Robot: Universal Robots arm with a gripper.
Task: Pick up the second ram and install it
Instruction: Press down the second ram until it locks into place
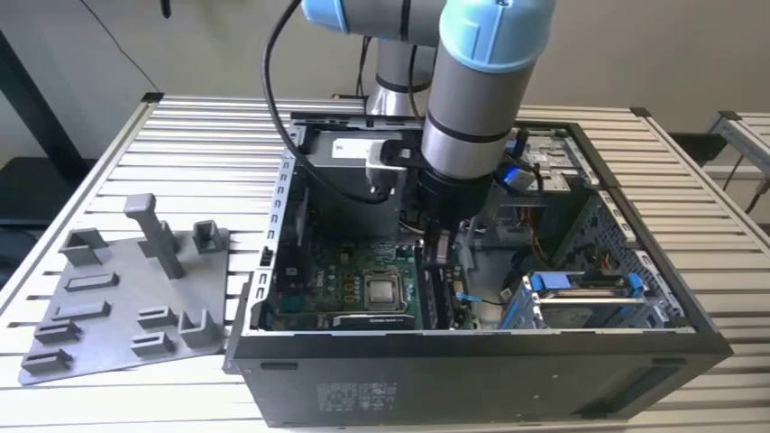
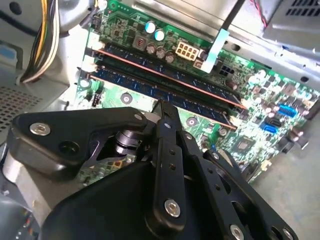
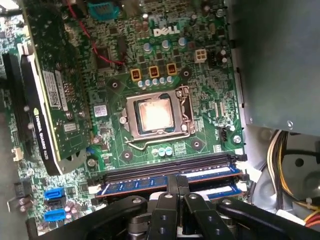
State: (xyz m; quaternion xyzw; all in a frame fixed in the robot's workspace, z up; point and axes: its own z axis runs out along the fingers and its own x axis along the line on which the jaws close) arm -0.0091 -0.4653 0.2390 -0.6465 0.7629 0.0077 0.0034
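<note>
Item: gripper (image 1: 439,248), on the single arm, lowered inside the open computer case (image 1: 481,347).
Gripper state: clenched. In the first wrist view the two fingertips (image 3: 173,184) lie side by side with nothing between them.
Task thing: the second ram (image 2: 130,85), a dark blue stick standing on edge in a slot of the green motherboard (image 3: 210,75).
Neighbour: another stick (image 2: 165,74) sits in the slot just beside it, parallel, on the side away from the gripper body.
Location, exterior view: taking the processor socket (image 1: 382,290) as dial centre, the memory slots lie at 3 o'clock, and the gripper hangs directly over them.
Long axis: in the exterior view the stick runs roughly from 12 to 6 o'clock. The fingers close along that line, not across the stick's thickness.
Governing relation: the second ram lies straight below the fingertips, near its mid-length. The tips appear to touch its top edge.
Judgement: the stick looks placed in its slot and borne on from above, not grasped. Whether it is fully seated cannot be told.
</note>
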